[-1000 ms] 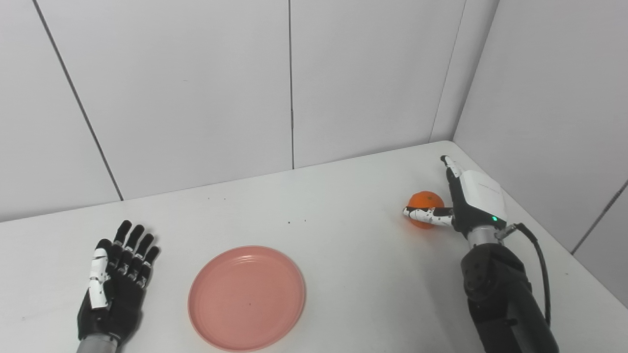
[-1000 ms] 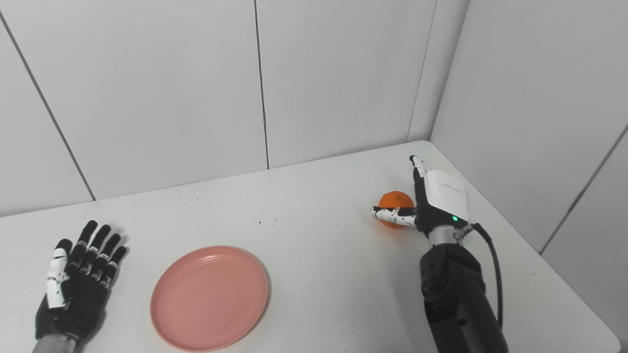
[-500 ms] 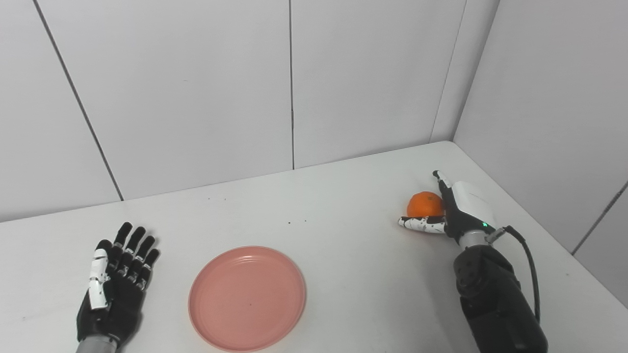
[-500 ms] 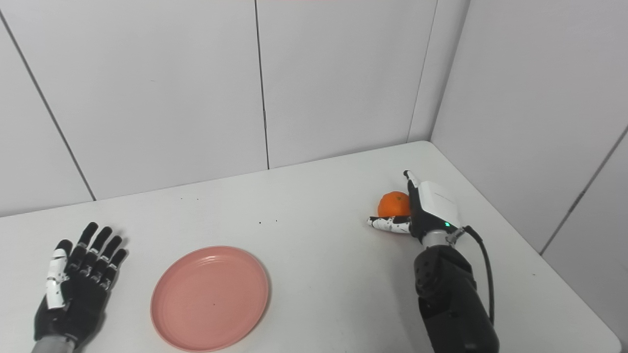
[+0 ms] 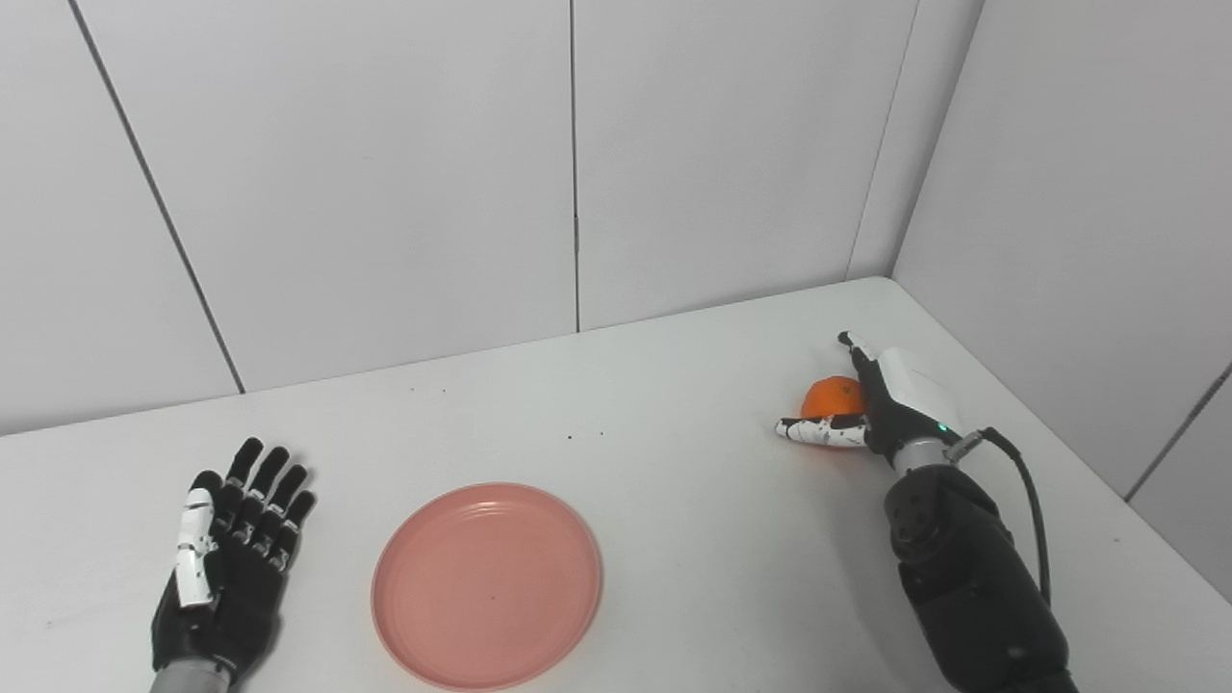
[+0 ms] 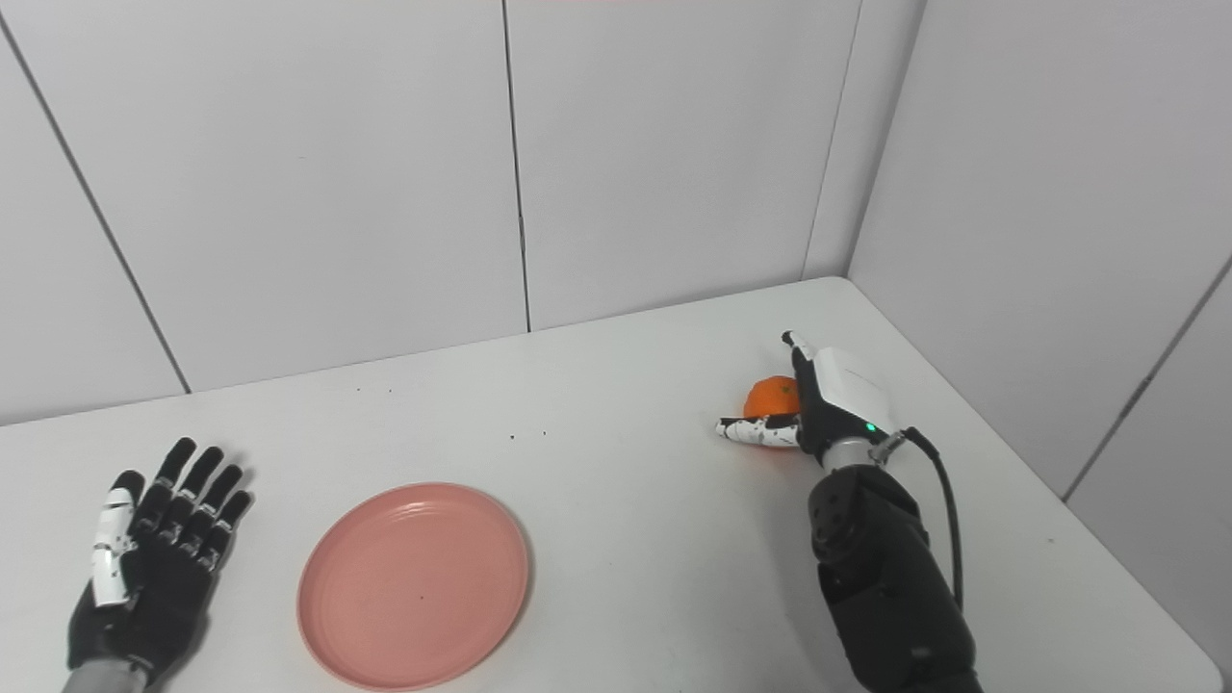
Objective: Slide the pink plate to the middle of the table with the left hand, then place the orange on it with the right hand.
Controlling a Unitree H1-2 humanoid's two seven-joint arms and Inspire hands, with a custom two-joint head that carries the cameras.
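Right hand (image 5: 881, 409): at the far right of the table, fingers spread, cupped beside the orange without closing on it; thumb stretched leftward low in front of the fruit.
Orange (image 5: 830, 397): on the table (image 5: 693, 385), between that thumb and the palm, partly hidden by the hand.
Pink plate (image 5: 486, 585): near edge, left of centre, well apart from the orange.
Left hand (image 5: 231, 558): flat on the table, fingers spread, just left of the plate, holding nothing.
Risk: the round fruit could roll out leftward or toward the far edge if the fingers close unevenly; a loose hold might drop it on the way across to the plate.
Views: the right eye view shows less of the orange (image 6: 771, 396), more of it lying behind the hand; the left eye view shows more of its top.
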